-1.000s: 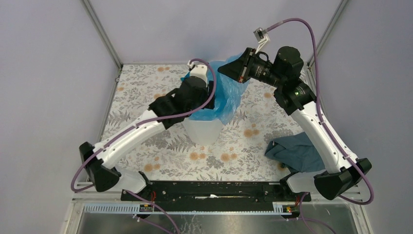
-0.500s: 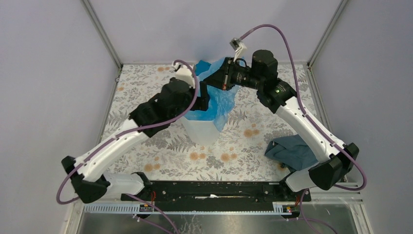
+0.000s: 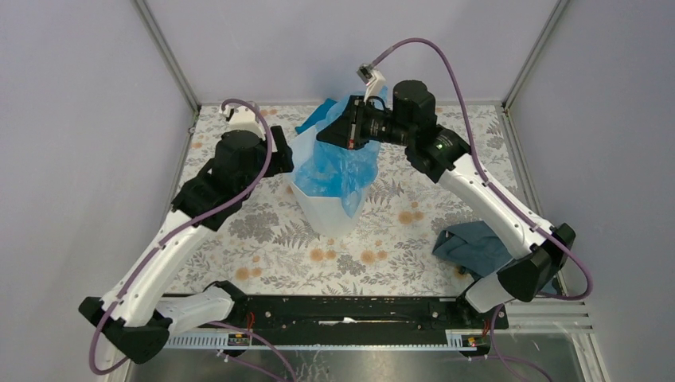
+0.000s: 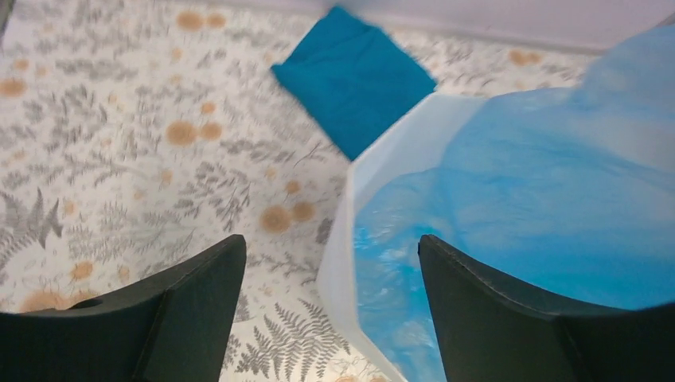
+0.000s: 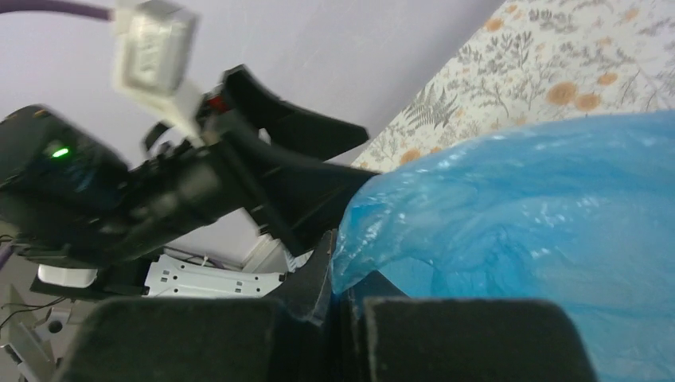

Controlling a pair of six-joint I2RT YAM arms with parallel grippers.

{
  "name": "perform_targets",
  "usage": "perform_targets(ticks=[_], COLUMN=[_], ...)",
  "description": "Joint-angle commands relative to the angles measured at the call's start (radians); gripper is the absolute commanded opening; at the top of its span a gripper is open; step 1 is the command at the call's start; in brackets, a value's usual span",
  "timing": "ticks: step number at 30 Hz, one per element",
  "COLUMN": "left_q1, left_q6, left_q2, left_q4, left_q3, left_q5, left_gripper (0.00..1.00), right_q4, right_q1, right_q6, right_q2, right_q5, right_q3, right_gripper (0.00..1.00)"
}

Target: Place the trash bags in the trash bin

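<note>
Pale grey walls (image 3: pixel 95 95) close in a bench (image 3: pixel 239 239) covered with a flower-and-fern print. Near its middle stands the trash bin (image 3: pixel 330 215), white and faceted, upright. The blue trash bag (image 3: pixel 338 163) sits partly inside the bin, fills its mouth and hangs over the front-right rim. Its upper edge is drawn up at the far side of the bin. The right tool (image 5: pixel 342 306) is clenched on that edge. The left tool (image 4: pixel 330 243) is released and grasps nothing; in its wrist view the bin's left rim lies between its fingers. A teal cloth (image 4: pixel 350 79) lies flat behind the bin. A grey-blue cloth (image 3: pixel 477 247) lies by the right arm.
</note>
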Motion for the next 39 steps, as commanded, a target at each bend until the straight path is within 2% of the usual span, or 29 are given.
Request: perform_targets(ticks=[1, 7, 12, 16, 19, 25, 30, 32, 33, 36, 37, 39], left_q1=[0.125, 0.131, 0.131, 0.131, 0.131, 0.131, 0.131, 0.131, 0.131, 0.128, 0.118, 0.068], left_q6=[-0.042, -0.106, -0.192, -0.234, -0.225, -0.113, -0.085, -0.109, -0.141, -0.255, -0.287, -0.300], left_q2=[0.002, 0.019, 0.093, 0.067, 0.058, 0.031, -0.026, -0.048, -0.057, -0.057, -0.055, -0.056], left_q4=[0.064, 0.153, 0.197, 0.244, 0.251, 0.080, 0.009, 0.054, 0.101, 0.319, 0.370, 0.412], left_q3=[-0.080, -0.148, -0.183, -0.232, -0.229, -0.077, 0.032, 0.033, 0.010, -0.077, -0.101, -0.127], left_q5=[0.240, 0.425, 0.618, 0.645, 0.667, 0.522, 0.454, 0.566, 0.672, 0.942, 0.982, 0.949], left_gripper=[0.79, 0.53, 0.39, 0.38, 0.44, 0.74, 0.89, 0.91, 0.92, 0.93, 0.92, 0.93], right_q4=[-0.044, -0.089, -0.136, -0.179, -0.180, -0.186, -0.173, -0.154, -0.140, -0.116, -0.110, -0.097], right_q1=[0.029, 0.050, 0.050, 0.050, 0.050, 0.050, 0.050, 0.051, 0.050, 0.050, 0.050, 0.050], right_q6=[0.015, -0.015, -0.055, -0.088, -0.097, -0.096, -0.075, -0.061, -0.054, -0.030, -0.021, -0.006], right_q2=[0.041, 0.052, 0.077, 0.078, 0.071, 0.051, 0.016, 0.001, -0.003, -0.014, -0.017, -0.022], right_q5=[-0.009, 0.014, 0.047, 0.103, 0.128, 0.164, 0.197, 0.206, 0.212, 0.226, 0.232, 0.235], right_q3=[0.031, 0.023, 0.040, 0.055, 0.056, 0.043, 0.021, 0.010, 0.005, -0.003, -0.006, -0.015], right_gripper=[0.00, 0.00, 0.00, 0.00, 0.00, 0.06, 0.07, 0.08, 0.08, 0.08, 0.08, 0.08])
